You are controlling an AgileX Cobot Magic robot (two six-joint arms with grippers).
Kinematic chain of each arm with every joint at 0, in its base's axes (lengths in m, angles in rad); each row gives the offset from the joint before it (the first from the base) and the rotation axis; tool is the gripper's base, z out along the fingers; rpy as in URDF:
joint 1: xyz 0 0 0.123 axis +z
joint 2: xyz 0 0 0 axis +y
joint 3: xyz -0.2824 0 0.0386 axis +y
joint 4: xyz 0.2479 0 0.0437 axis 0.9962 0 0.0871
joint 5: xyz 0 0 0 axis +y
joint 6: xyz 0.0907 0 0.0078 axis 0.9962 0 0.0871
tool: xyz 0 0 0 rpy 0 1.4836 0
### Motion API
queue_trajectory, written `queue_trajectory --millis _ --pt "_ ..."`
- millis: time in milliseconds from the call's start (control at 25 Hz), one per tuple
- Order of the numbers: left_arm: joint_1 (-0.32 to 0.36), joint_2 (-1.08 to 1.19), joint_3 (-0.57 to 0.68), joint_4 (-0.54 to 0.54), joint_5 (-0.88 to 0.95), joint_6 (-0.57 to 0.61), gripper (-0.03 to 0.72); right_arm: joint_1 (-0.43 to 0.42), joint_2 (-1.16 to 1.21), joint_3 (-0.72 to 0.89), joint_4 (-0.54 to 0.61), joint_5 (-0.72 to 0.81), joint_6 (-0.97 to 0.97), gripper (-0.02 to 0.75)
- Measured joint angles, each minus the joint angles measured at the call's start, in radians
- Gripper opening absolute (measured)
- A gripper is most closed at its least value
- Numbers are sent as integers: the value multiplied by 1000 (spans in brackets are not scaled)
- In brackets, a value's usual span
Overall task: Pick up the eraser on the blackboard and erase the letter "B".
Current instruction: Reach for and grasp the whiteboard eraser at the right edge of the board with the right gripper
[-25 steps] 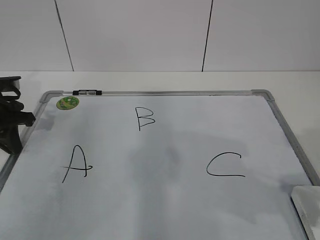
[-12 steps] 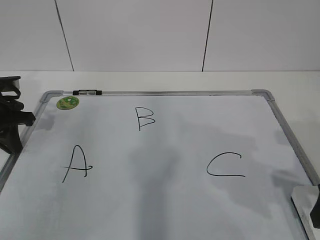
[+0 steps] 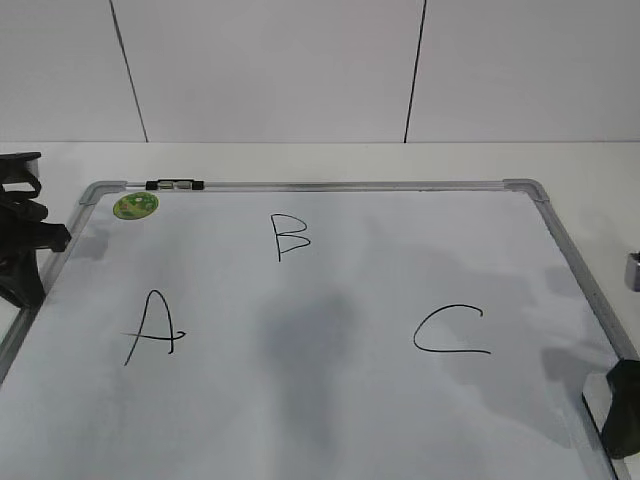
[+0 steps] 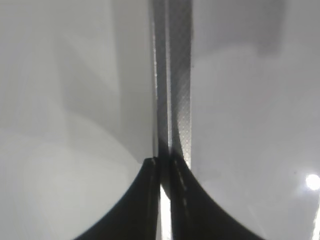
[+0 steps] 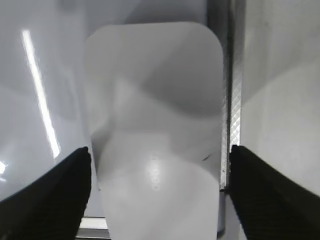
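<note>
The blackboard (image 3: 350, 186) is a white dry-erase board lying flat. The letter "B" (image 3: 290, 236) is at its upper middle. The eraser (image 5: 155, 100), a white rounded block, lies at the board's right edge beside the silver frame (image 5: 231, 100). My right gripper (image 5: 159, 165) is open, with one black finger on each side of the eraser. In the exterior view the right gripper (image 3: 622, 410) covers most of the eraser (image 3: 593, 390). My left gripper (image 4: 162, 167) is shut and empty over the board's left frame (image 4: 172, 75); it also shows in the exterior view (image 3: 20, 245).
Letter "A" (image 3: 150, 330) is at the left and "C" (image 3: 450, 332) at the right of the board. A round green sticker (image 3: 135, 206) and a small black-and-silver clip (image 3: 175, 185) sit at the far left corner. A white wall stands behind the table.
My right gripper has come into the exterior view at the bottom right and now covers most of the eraser. The left arm has not moved.
</note>
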Motion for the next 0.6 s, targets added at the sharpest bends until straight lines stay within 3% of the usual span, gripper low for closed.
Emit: queue_trajectory --millis 600 --pt "0 0 0 -2 1 0 20 0 55 -2 0 -4 -4 625"
